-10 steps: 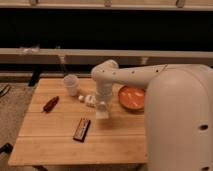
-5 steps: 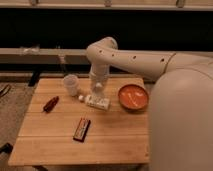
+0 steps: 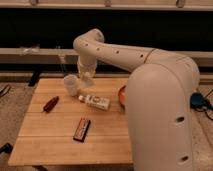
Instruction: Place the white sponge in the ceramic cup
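The ceramic cup (image 3: 71, 84) is overhung at its 2 o'clock by the down-bent arm's (image 3: 116, 50) gripper (image 3: 88, 75), its grip state indiscernible; one cup, one bottle (image 3: 96, 102) and one dark bar (image 3: 82, 129) are counted.

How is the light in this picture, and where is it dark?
Camera view: warm, dim light; the wooden table is lit evenly; the background behind it is nearly black; the pale pincer hangs beside the ceramic cup, on its right in the picture; no strong glare.
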### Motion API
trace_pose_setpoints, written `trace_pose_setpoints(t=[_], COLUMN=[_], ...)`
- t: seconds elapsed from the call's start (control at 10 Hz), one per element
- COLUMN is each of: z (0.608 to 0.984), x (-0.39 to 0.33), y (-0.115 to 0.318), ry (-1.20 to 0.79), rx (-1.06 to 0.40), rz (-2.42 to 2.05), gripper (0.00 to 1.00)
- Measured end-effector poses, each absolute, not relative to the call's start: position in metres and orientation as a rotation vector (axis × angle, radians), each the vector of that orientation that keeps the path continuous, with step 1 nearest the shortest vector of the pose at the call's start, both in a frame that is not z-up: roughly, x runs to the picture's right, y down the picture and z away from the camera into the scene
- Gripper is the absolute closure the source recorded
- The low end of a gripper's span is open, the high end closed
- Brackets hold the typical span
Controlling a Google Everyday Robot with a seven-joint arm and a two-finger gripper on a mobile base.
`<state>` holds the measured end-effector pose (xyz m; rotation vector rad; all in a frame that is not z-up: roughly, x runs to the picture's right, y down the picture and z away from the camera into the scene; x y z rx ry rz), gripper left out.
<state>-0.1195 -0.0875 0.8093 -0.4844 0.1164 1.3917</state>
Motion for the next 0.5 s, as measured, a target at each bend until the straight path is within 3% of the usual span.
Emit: trace_pose_setpoints(t=[0.5], z=[0.828], x=[-0.171], y=[-0.116], ry=[0.002], rx=[-0.484], rz=[1.347], gripper=[1.0])
